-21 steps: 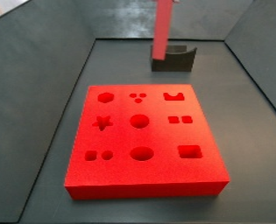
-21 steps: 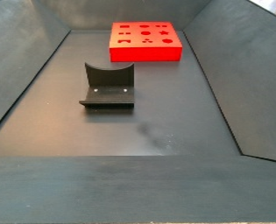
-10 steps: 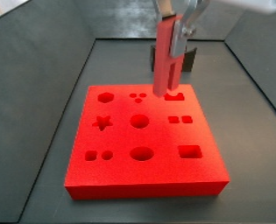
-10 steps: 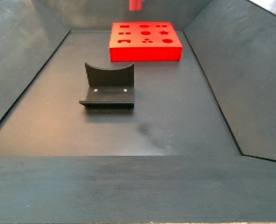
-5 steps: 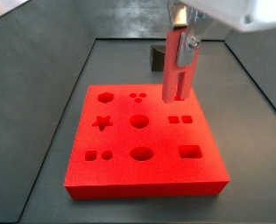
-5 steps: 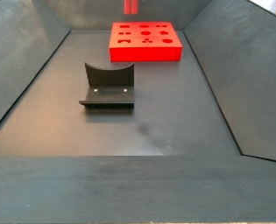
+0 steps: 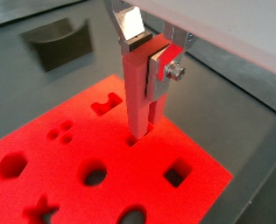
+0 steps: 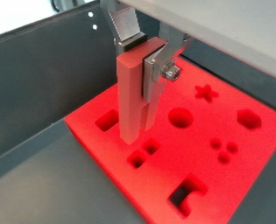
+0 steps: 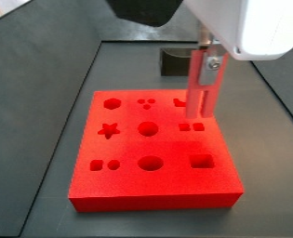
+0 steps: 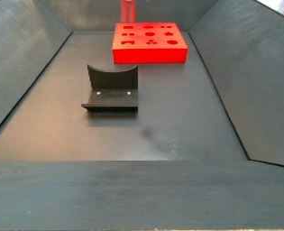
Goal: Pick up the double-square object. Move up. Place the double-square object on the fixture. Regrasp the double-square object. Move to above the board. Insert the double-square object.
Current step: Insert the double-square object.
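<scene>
Gripper: my gripper (image 7: 146, 131) is closed on the thin flat red-pink double-square object (image 7: 138, 92), silver finger plates clamped on its upper end; it hangs over the right-hand part of the board as I see it in a side view (image 9: 208, 72).

Double-square object: held upright, long axis vertical. In both wrist views its lower end hangs a little above the board's top face by the pair of small square cutouts (image 8: 143, 152). The tip isn't touching or in yet. In a side view (image 9: 193, 100) it comes down just above the two small squares.

Board: the big thick bright red slab with nine shaped cutouts (image 9: 136, 184) lies flat on the dark floor of the bin.

Fixture: the small dark grey-black block with a U-notch (image 10: 110, 88) stands on the floor well apart from the board, empty. In a side view (image 9: 174, 61) it's behind the board, partly hidden by the gripper.

Around: dark grey bin walls (image 10: 223, 54) on all sides; nothing sits between the piece and the cutouts.

In the way: the white gripper body (image 9: 242, 23) blocks much of my view from above in a side view.
</scene>
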Available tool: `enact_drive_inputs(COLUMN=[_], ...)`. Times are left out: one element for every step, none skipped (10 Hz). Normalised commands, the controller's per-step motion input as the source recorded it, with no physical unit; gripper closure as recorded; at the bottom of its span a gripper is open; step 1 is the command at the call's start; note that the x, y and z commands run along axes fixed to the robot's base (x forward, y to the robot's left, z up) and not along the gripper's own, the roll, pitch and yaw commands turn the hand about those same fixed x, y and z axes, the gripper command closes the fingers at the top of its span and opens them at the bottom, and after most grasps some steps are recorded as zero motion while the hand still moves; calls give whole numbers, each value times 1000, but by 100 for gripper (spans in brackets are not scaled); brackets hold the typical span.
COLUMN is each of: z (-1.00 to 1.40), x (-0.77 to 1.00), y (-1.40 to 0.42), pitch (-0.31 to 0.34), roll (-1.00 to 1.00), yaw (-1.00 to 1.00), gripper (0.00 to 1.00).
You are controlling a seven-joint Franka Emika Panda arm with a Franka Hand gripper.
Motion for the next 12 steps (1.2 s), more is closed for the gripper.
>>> enact_drive_inputs(z=[0, -346, -440, 0, -111, -140, -120, 0, 0, -143, -309, -383], x=[-6, -89, -249, 0, 77, 609, 526, 37, 71, 46, 0, 0], y=[54, 66, 49, 0, 0, 103, 129, 0, 0, 0, 0, 0], pitch=[0, 7, 0, -14, 0, 73, 97, 0, 0, 0, 0, 0], roll=[0, 66, 117, 0, 0, 0, 0, 0, 0, 0, 26, 56], yaw=[0, 11, 0, 0, 0, 0, 0, -37, 0, 0, 0, 0], gripper=[100, 100, 100, 100, 100, 100, 100, 100, 100, 100, 100, 100])
